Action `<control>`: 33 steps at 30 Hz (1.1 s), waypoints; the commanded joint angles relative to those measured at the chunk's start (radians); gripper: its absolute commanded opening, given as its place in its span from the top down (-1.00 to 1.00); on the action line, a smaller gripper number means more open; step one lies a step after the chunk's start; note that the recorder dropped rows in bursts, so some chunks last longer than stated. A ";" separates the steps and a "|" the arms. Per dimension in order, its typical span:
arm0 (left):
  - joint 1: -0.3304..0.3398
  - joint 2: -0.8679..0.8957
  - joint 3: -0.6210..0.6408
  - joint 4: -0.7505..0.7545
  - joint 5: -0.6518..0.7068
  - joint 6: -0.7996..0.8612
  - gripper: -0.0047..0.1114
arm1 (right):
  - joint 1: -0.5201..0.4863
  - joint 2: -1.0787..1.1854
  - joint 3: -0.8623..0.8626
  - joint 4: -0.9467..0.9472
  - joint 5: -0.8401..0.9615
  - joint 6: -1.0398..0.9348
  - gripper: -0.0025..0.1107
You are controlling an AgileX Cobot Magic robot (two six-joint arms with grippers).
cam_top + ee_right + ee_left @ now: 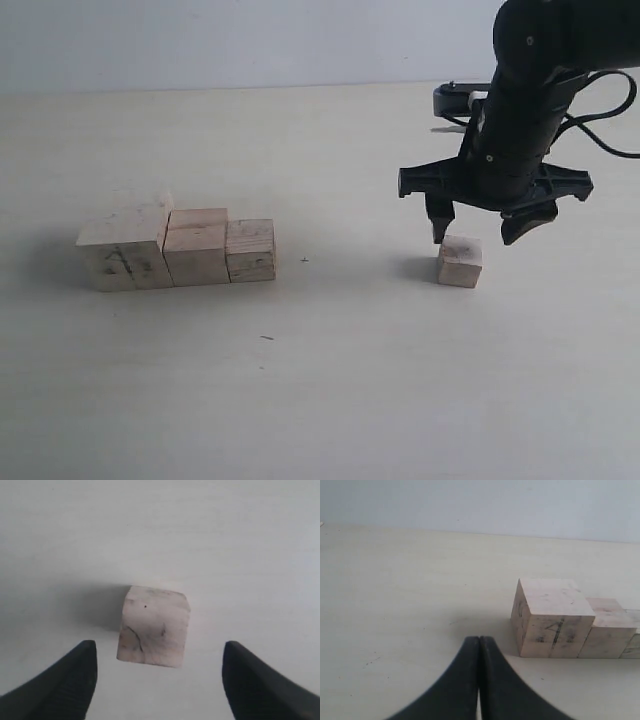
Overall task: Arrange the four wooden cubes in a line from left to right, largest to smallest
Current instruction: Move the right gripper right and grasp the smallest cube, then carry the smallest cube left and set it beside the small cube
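Three of the four wooden cubes stand in a tight row on the left of the tabletop [330, 400]. The largest cube [125, 252] has pencil marks on its near face, the second cube [197, 250] touches it, and the third cube [250, 250] touches that, each one lower than the last going right. That leaves one slot, at the row's right end. The smallest cube [460, 262] sits alone, well apart to the right, and that's where the action is. The right end effector [479, 230] hangs directly over it, fingers spread wide, one to each side and neither touching; I'd say it's lined up for a descent and a squeeze. The left end effector [479, 647] is pressed together on nothing, held up and back, well away from the cubes, out of the way. The carry looks simple; the risk is nudging the third cube on set-down.
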 commanded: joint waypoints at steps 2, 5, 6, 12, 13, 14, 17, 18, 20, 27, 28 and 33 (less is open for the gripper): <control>-0.006 -0.006 -0.001 0.001 -0.004 -0.002 0.92 | 0.002 0.064 0.005 0.014 -0.042 0.011 -0.29; -0.006 -0.006 -0.001 0.001 -0.004 -0.002 0.92 | 0.002 0.077 0.005 0.014 -0.068 0.011 -0.29; -0.006 -0.006 -0.001 0.001 -0.004 -0.002 0.92 | 0.002 0.082 0.005 0.014 -0.079 0.011 -0.29; -0.006 -0.006 -0.001 0.001 -0.004 -0.002 0.92 | 0.002 0.113 0.005 0.014 -0.099 0.035 -0.28; -0.006 -0.006 -0.001 0.001 -0.004 -0.002 0.92 | 0.002 0.118 0.005 0.014 -0.099 0.035 -0.28; -0.006 -0.006 -0.001 0.001 -0.004 -0.002 0.92 | 0.002 0.123 0.005 0.016 -0.099 0.035 -0.28; -0.006 -0.006 -0.001 0.001 -0.004 -0.002 0.92 | 0.002 0.134 0.005 0.016 -0.102 0.033 -0.15; -0.006 -0.006 -0.001 0.001 -0.004 -0.002 0.92 | 0.002 0.134 0.005 0.016 -0.102 0.033 -0.04; -0.006 -0.006 -0.001 0.001 -0.004 -0.002 0.92 | 0.002 0.134 0.005 0.016 -0.102 0.031 0.20; -0.006 -0.006 -0.001 0.001 -0.004 -0.002 0.92 | 0.002 0.122 -0.001 0.016 -0.134 -0.232 0.96; -0.006 -0.006 -0.001 0.001 -0.004 -0.002 0.92 | 0.002 0.122 -0.005 0.018 -0.132 -0.306 0.96; -0.006 -0.006 -0.001 0.001 -0.004 -0.002 0.92 | 0.002 0.124 -0.073 0.080 -0.134 -0.661 0.96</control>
